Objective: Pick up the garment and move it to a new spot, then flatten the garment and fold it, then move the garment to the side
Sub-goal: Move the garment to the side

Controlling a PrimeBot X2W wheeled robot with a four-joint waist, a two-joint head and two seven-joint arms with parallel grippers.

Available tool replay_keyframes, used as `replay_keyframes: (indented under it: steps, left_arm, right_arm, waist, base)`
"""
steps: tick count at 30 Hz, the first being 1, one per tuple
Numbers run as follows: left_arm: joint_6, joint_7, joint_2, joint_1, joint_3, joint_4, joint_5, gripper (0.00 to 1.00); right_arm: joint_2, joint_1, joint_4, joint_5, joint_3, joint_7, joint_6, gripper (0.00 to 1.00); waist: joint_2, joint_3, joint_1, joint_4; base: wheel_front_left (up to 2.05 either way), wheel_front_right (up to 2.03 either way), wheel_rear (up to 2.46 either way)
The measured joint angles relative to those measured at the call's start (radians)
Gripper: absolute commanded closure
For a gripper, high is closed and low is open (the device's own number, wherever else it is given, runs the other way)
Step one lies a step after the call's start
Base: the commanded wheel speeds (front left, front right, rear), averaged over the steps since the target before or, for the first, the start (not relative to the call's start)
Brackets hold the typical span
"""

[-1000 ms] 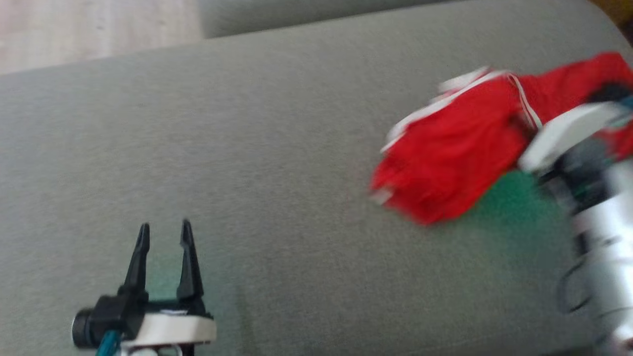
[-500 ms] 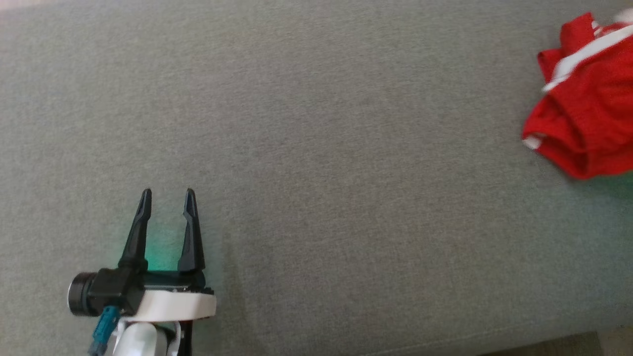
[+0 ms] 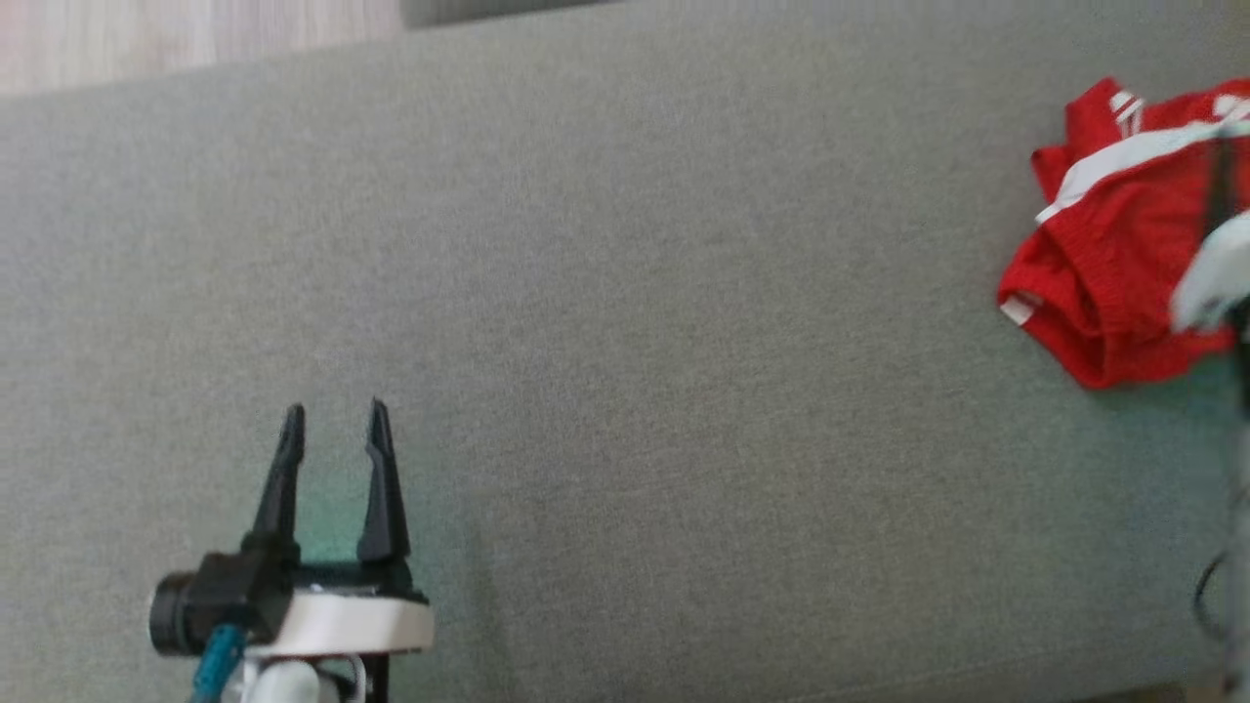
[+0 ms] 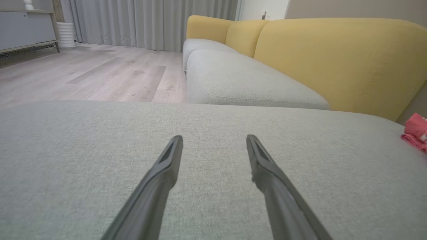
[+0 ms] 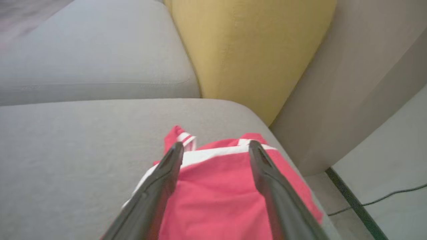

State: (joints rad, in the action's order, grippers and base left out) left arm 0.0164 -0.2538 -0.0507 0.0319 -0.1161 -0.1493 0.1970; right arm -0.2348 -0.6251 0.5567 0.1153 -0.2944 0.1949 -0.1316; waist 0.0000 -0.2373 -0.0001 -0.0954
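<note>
**Head view**
- My left gripper [image 3: 335,408], lower left: two long dark tapered fingers, parted, nothing between them; low over bare seat cushion [image 3: 625,293]; parked clear, I judge, so the other arm has the cloth to itself.
- Garment [image 3: 1104,264]: red with a white band; folded in a heap at the cushion's far right end, well apart from the left gripper.
- Pale wrist housing [image 3: 1211,283] at the right edge, over the heap; blurred, possibly with one dark finger above it.
- Wood floor [image 3: 195,39], pale, beyond the cushion's far edge.

**Left wrist view**
- Fingers: matte dark plastic, spread wide, empty.
- Cushion: grey woven fabric, fine even weave, rounded edge.
- Garment: a small red lump at the far right.
- Yellow backrest [image 4: 333,60]: padded, smooth, standing behind.

**Right wrist view**
- My right gripper [image 5: 216,145]: jaws wide apart above the garment, having let go of it.
- Garment: limp and thin by the look, lying slack on the cushion; white band [image 5: 213,154] crosses at my fingertips.
- Position: near the cushion's rounded corner, beside the backrest.
- Judgement: folded and set down at the side; the arms withdraw next; this corner leaves little room and the cloth could slip over the edge.
</note>
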Motion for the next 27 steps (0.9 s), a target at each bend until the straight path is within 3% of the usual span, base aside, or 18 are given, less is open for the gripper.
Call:
replay_keyframes:
  steps: [6,13,21,27]
  left_arm:
    - [-0.018,0.0,0.0,-0.05,-0.015,-0.006,0.025,0.0]
    - [-0.027,0.0,0.0,-0.072,-0.014,-0.007,0.043,0.0]
    - [-0.052,0.0,0.0,-0.142,-0.008,-0.071,0.011,0.0]
    - [-0.06,0.0,-0.002,-0.159,0.031,-0.117,-0.034,0.0]
  right_arm:
    - [0.036,0.214,-0.189,-0.121,0.136,-0.026,0.0,0.0]
    - [0.124,0.472,-0.352,-0.134,0.193,-0.164,0.0,0.0]
    - [0.172,0.63,-0.314,-0.095,0.217,-0.385,0.0,0.0]
    - [0.189,0.663,-0.28,-0.098,0.225,-0.434,0.0,0.0]
  waist:
    - [0.0,0.07,-0.0002,0.0]
    - [0.0,0.126,-0.0002,0.031]
    - [0.0,0.191,-0.0002,0.075]
    - [0.0,0.226,0.0,0.097]
  base:
    - [0.0,0.0,0.0]
    - [0.0,0.0,0.0]
    - [0.0,0.0,0.0]
    - [0.0,0.0,0.0]
